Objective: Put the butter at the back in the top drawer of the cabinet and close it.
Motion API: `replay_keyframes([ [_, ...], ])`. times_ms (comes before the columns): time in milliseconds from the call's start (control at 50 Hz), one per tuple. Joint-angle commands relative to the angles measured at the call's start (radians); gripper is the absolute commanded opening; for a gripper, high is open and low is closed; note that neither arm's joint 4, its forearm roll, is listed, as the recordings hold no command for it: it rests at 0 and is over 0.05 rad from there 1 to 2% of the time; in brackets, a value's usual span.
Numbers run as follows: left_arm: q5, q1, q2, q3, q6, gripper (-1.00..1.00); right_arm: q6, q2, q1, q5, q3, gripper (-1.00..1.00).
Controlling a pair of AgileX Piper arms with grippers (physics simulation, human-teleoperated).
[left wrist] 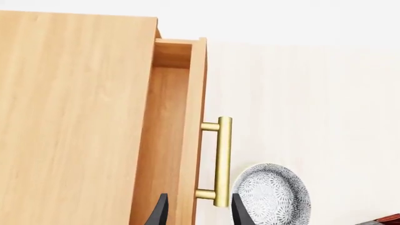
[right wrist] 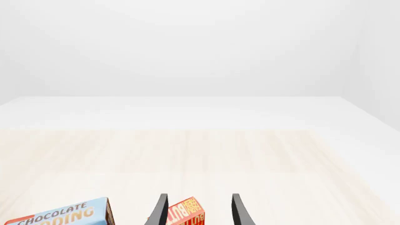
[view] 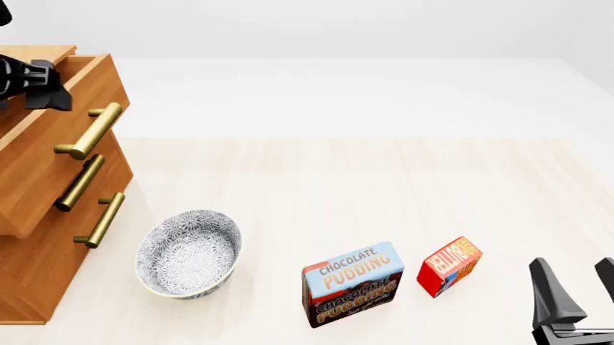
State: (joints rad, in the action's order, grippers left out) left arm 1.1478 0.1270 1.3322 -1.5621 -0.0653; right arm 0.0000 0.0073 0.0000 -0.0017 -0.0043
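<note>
The butter (view: 449, 266) stands on the table (view: 384, 180), well apart from the cabinet (view: 39, 237) and just to the right of the chocolate pudding box (view: 352, 284), so the main step of the task is not yet done: the box has neither been picked up nor carried across. In the right wrist view the butter (right wrist: 186, 213) sits between the two dark fingers of the right gripper (right wrist: 196, 211), whose jaws are spread wide and not touching it, which suggests that this arm is lined up for a grasp. The top drawer (view: 67, 136) stands pulled out a little way from the cabinet front, and the left wrist view shows its bare wooden inside (left wrist: 164, 140) with nothing in it, so the opening appears at least begun, though the gap may be narrow for the box. The left gripper (left wrist: 196, 213) hangs by the drawer's brass handle (left wrist: 220, 161) with its jaws open, one finger on each side of the bar's lower end, not clamped. Left to do, as I judge it: grasp, carry, drop in, push shut. By count there are one butter, one pudding box, one patterned bowl (view: 189, 253), one cabinet with three drawers and three brass handles, and two grippers.
</note>
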Motion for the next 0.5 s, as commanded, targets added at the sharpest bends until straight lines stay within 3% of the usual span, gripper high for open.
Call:
replay_keyframes([
  [20,-0.012,-0.002,0.011,0.014,-0.003,1.00,0.000,0.000,0.000,0.000,0.000,1.00],
  [500,-0.032,-0.002,0.024,0.047,-0.001,1.00,0.000,0.000,0.000,0.000,0.000,1.00],
])
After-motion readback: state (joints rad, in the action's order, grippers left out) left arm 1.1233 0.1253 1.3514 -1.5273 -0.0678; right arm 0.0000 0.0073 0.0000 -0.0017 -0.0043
